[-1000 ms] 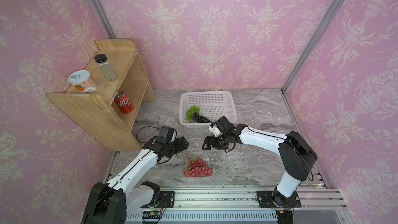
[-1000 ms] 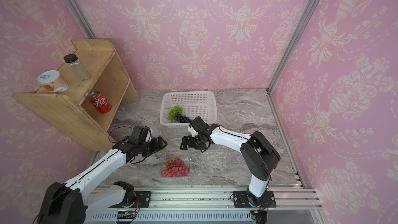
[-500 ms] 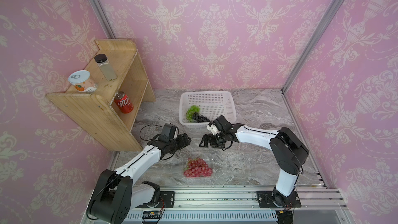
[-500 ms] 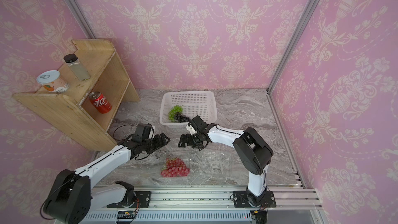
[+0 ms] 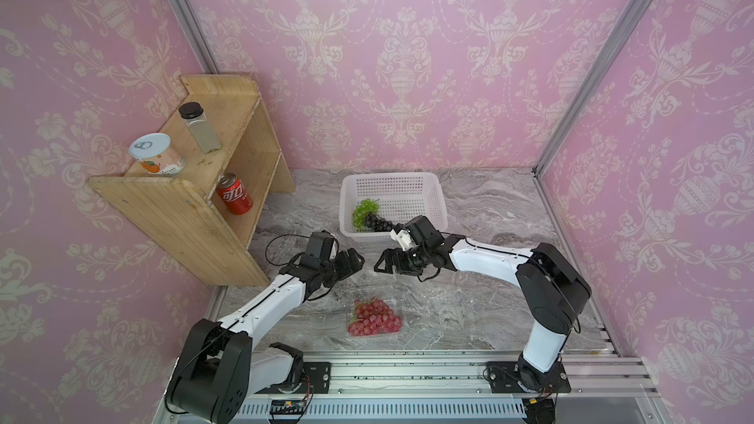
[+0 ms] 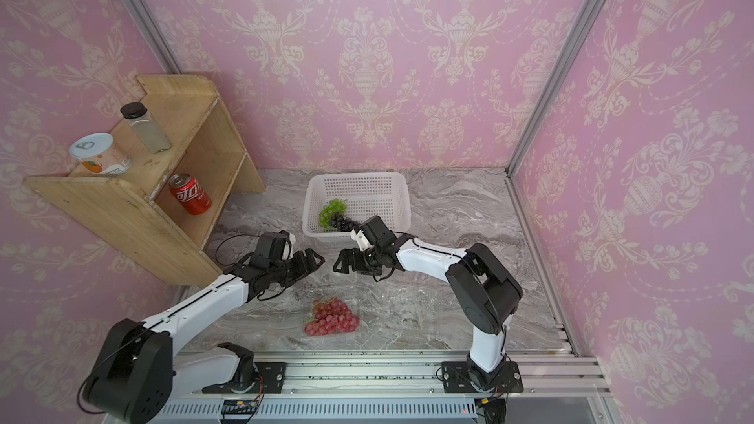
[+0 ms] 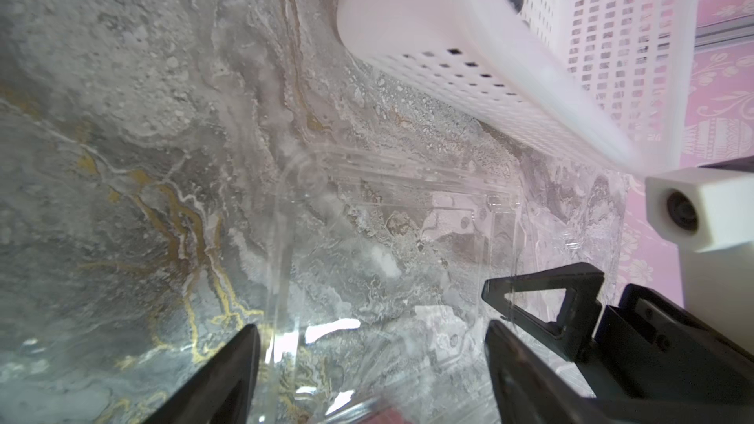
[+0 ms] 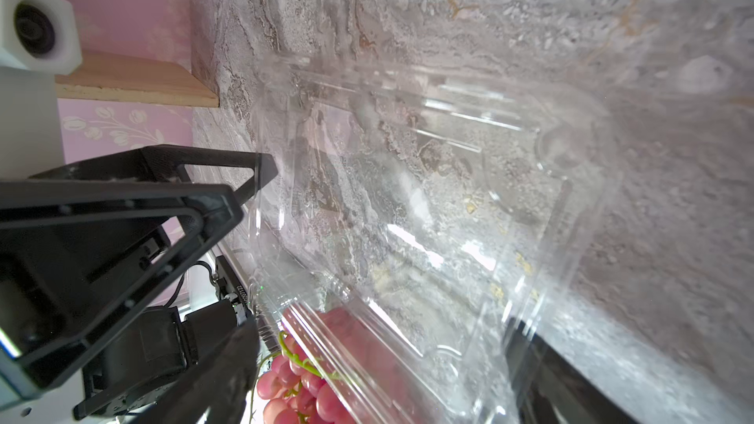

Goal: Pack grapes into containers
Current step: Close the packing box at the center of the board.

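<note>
grapes, red bunch (image 5: 373,318) in clear container (image 8: 449,181) near counter (image 5: 489,214) front, green bunch (image 5: 361,212) and dark bunch (image 5: 377,222) in white basket (image 5: 408,185); left claw (image 5: 355,263) and right claw (image 5: 381,263) both wide open, empty, facing each other.

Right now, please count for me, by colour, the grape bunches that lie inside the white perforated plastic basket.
light green bunch of round berries: 1
dark purple-black bunch of round berries: 1
Total inside the white perforated plastic basket: 2
</note>
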`<state>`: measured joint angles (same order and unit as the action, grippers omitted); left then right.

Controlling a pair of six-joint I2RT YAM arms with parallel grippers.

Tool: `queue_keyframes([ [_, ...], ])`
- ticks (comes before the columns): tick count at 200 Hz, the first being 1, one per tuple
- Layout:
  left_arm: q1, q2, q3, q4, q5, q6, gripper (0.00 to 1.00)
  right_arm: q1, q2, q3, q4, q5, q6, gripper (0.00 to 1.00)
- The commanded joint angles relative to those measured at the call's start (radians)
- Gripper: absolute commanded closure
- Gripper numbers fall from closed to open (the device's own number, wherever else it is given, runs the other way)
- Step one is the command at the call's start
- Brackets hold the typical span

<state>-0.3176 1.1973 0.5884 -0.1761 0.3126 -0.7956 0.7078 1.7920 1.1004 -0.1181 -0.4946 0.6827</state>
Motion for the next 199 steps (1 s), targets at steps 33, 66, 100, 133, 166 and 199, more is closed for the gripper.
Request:
queue_keyframes([
  [33, -0.006, -0.027, 0.067, 0.017, 0.026, -0.013, 0.13, -0.004, -0.076, -0.016, 0.028, 0.028, -0.012, 0.07],
  [66, -0.006, -0.018, 0.126, 0.012, 0.015, 0.008, 0.12, -0.004, -0.082, 0.019, -0.009, 0.053, -0.05, 0.07],
  [100, -0.007, 0.021, 0.19, 0.009, 0.017, 0.027, 0.12, -0.009, -0.073, 0.104, -0.075, 0.076, -0.11, 0.12],
  [133, -0.008, 0.036, 0.217, 0.007, 0.015, 0.036, 0.12, -0.028, -0.078, 0.138, -0.11, 0.068, -0.139, 0.22],
  [166, -0.008, 0.032, 0.233, -0.004, 0.013, 0.045, 0.12, -0.041, -0.083, 0.151, -0.151, 0.046, -0.178, 0.36],
  [199, -0.008, 0.018, 0.251, -0.033, 0.013, 0.059, 0.12, -0.052, -0.098, 0.173, -0.21, 0.016, -0.237, 0.41],
])
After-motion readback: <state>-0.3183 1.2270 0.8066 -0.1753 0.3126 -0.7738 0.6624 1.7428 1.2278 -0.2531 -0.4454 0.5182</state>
